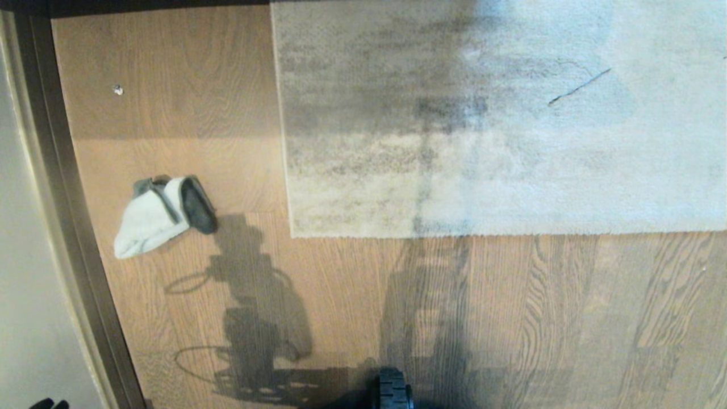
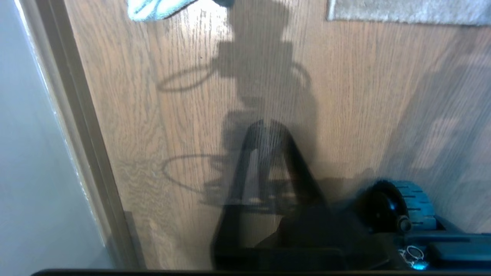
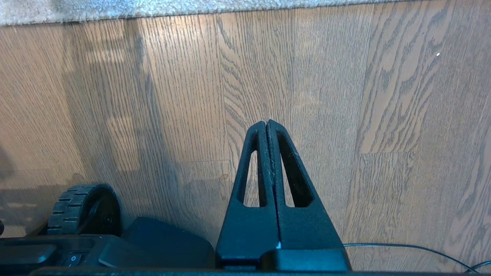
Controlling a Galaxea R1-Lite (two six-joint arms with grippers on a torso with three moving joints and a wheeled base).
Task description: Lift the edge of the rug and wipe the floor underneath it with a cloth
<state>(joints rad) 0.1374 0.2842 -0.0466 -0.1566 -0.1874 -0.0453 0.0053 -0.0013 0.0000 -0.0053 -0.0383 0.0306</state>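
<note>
No legible text, labels or signs

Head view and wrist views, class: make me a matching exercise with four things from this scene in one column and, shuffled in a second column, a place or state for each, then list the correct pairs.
Column 1
1. cloth
2. rug edge
3. right gripper
4. skirting strip

Column 2
A. fingers pressed together, holding nothing
B. crumpled on the floor, apart from the rug
C. lying flat on the planks
D. dark band along the wall

Pairs: 1-B, 2-C, 3-A, 4-D
</note>
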